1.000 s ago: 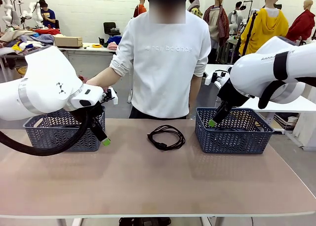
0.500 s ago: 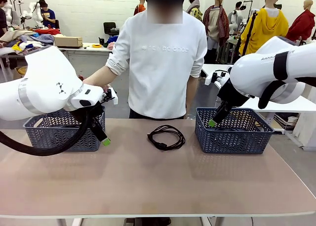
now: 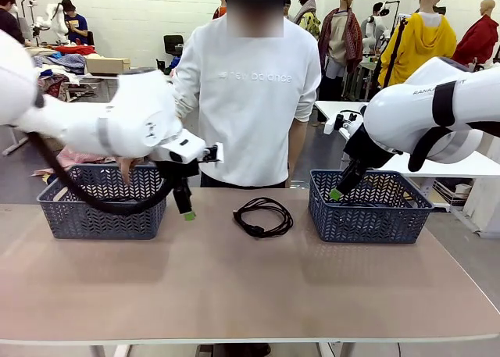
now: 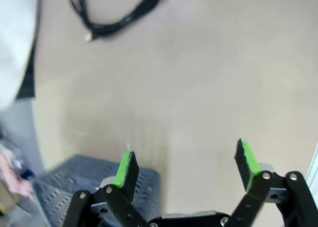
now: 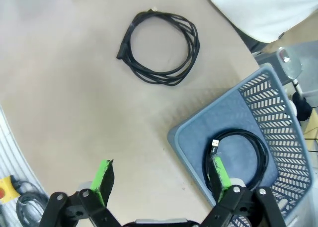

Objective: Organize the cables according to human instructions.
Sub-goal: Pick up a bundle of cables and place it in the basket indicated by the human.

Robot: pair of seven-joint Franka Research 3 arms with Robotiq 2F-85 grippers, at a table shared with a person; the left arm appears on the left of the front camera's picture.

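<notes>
Left gripper (image 3: 187,214): hanging mid-frame beside the coiled cable (image 3: 263,216), fingers apart, empty. Right gripper (image 5: 161,180): likewise spread. Risk: loose loops snagging one finger, uncoiling on lifting.

Bare tabletop (image 3: 234,287) around coiled cable (image 3: 263,216); baskets (image 3: 101,208) (image 3: 367,208) flank both sides.

You have a smooth tan bench (image 3: 234,287) before you. Two grey plastic lattice baskets sit on it, one at the left (image 3: 78,212), one at the right (image 3: 375,212), well apart.
</notes>
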